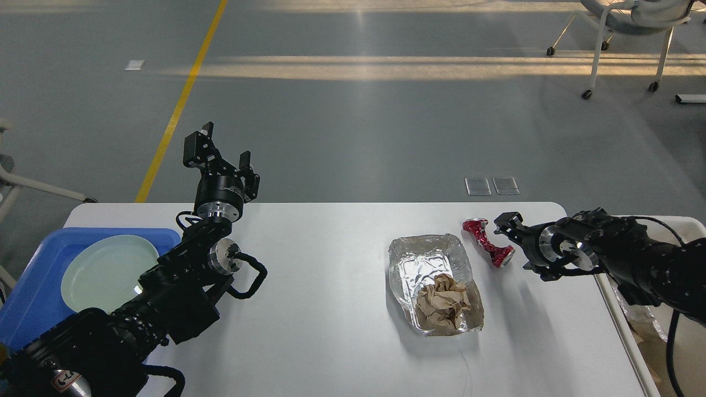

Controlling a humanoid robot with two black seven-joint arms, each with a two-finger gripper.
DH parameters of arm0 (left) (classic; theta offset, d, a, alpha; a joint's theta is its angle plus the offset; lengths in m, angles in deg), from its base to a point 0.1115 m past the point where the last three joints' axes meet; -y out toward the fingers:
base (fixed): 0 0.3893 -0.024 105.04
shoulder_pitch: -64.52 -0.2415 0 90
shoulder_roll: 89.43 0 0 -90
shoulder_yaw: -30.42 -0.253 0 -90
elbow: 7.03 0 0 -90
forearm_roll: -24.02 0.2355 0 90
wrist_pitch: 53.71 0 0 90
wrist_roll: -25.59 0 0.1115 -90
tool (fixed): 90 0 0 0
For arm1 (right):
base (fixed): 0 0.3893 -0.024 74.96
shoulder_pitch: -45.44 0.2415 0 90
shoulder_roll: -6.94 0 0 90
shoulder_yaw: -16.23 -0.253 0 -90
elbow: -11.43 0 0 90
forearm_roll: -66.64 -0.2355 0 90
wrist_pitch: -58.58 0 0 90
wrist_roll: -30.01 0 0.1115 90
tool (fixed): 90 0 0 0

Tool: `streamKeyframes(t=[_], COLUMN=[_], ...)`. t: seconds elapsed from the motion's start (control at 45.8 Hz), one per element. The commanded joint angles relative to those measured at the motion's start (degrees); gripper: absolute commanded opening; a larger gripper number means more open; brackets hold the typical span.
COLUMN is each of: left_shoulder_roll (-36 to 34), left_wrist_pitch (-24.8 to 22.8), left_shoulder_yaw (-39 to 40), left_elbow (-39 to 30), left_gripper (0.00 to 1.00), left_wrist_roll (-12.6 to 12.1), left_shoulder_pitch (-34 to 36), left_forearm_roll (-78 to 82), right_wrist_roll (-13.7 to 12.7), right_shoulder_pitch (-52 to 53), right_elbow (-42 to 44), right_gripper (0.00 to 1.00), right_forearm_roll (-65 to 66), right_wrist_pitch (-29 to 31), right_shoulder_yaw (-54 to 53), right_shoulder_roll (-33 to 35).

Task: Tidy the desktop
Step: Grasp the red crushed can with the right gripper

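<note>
The white desktop [331, 309] holds a crushed red can [488, 241] at the back right. Left of it lies a foil tray [424, 264] with a crumpled brown paper ball [443, 300] inside. My right gripper [518, 244] hovers low over the desktop just right of the can, open, its fingers spread front to back with nothing between them. My left gripper [220, 155] is raised above the desktop's far left edge, open and empty, far from the can and the foil.
A blue tray [33, 292] with a pale green plate [105, 270] sits at the left edge, partly behind my left arm. An off-white bin [684, 331] holding foil scraps stands beyond the right edge. Chairs stand on the floor behind.
</note>
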Motion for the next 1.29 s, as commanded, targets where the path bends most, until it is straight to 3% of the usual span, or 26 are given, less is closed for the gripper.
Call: streamKeyframes(t=[0.0,0.306,0.568,0.852,1.027,1.267], left_shoulder_roll=[0.0,0.0,0.0,0.0,0.0,0.0], left_wrist_pitch=[0.0,0.0,0.0,0.0,0.0,0.0], left_shoulder_yaw=[0.0,0.0,0.0,0.0,0.0,0.0], left_elbow=[0.0,0.0,0.0,0.0,0.0,0.0], left_gripper=[0.99,0.99,0.99,0.99,0.99,0.99], left_wrist_roll=[0.0,0.0,0.0,0.0,0.0,0.0], left_shoulder_pitch=[0.0,0.0,0.0,0.0,0.1,0.0], left_forearm_roll=[0.0,0.0,0.0,0.0,0.0,0.0], right_wrist_roll=[-0.9,-1.9,-1.9,-1.6,-1.4,-1.3], right_shoulder_pitch=[-1.3,-2.3,-2.7,-2.4,-2.1,-1.9], right_elbow=[0.0,0.0,0.0,0.0,-0.2,-0.7], right_gripper=[0.92,0.69,0.59,0.36,0.16,0.14], right_forearm_roll=[0.0,-0.1,-0.1,-0.1,-0.1,-0.1], right_wrist_pitch=[-3.1,-7.4,-9.4,-9.2,-8.7,-8.4], right_shoulder_yaw=[0.0,-0.2,-0.9,-0.9,-0.9,-0.9], right_shoulder_roll=[-1.3,-2.2,-2.8,-2.4,-2.2,-2.1])
